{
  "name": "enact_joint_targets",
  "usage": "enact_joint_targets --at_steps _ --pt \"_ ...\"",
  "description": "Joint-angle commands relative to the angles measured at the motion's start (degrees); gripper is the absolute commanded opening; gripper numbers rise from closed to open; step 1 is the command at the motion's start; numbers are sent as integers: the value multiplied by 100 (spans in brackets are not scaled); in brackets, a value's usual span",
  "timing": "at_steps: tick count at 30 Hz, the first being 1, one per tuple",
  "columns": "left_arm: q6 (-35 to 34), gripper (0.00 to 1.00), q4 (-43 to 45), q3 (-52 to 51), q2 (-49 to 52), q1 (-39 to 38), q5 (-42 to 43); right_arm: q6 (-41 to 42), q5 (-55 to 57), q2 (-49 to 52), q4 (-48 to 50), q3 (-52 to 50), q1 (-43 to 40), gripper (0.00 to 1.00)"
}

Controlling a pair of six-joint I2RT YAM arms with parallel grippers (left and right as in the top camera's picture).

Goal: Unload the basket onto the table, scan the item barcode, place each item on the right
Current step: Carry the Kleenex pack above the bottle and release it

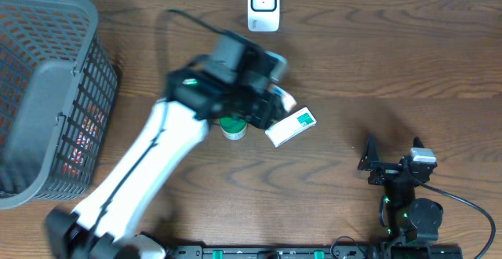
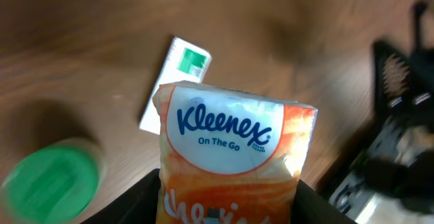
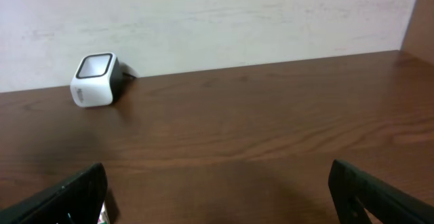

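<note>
Fig.: L gripper (image 2: 229,200) clamps tissue pack (image 2: 230,136), long axis pointing outward; barcode prob. hidden; scanner (image 1: 263,5) at far edge, nearer L than R gripper (image 3: 217,197) (wide, empty)

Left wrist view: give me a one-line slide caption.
Left gripper holding a Kleenex tissue pack above a green-lidded container and white box.

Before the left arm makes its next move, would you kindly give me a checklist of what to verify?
1. Kleenex pack held in the left gripper: ok.
2. Pack's barcode side known: cannot tell; only the logo face shows.
3. Pack presented at the scanner: not ok; it hangs mid-table, away from it.
4. Table between pack and scanner free of things: ok.
5. Right gripper open, off to the side: ok.
</note>
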Motion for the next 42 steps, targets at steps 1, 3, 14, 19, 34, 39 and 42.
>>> enact_joint_targets --at_steps 1,3,14,19,34,39,42 --pt "581 52 85 -20 540 -339 -348 -74 -26 -39 -24 -9 52 99" --pt "581 52 181 -20 857 -479 -457 -74 -26 -39 -24 -9 52 99" --pt "-1314 52 1104 -20 1309 -621 -1412 -74 -26 -39 -24 -9 52 99" --pt "-3882 52 1270 -20 1309 -643 -2715 -74 -26 -39 -24 -9 52 99" --pt "-8599 52 1078 -20 1683 -1003 -3939 -74 -26 -39 -24 -9 52 99" --pt "-9733 53 1073 -20 2177 -1019 -3512 -74 -26 -39 -24 -9 52 99" --pt "-10129 53 1056 -20 2415 -1040 -3167 -74 -26 -39 -24 -9 52 99"
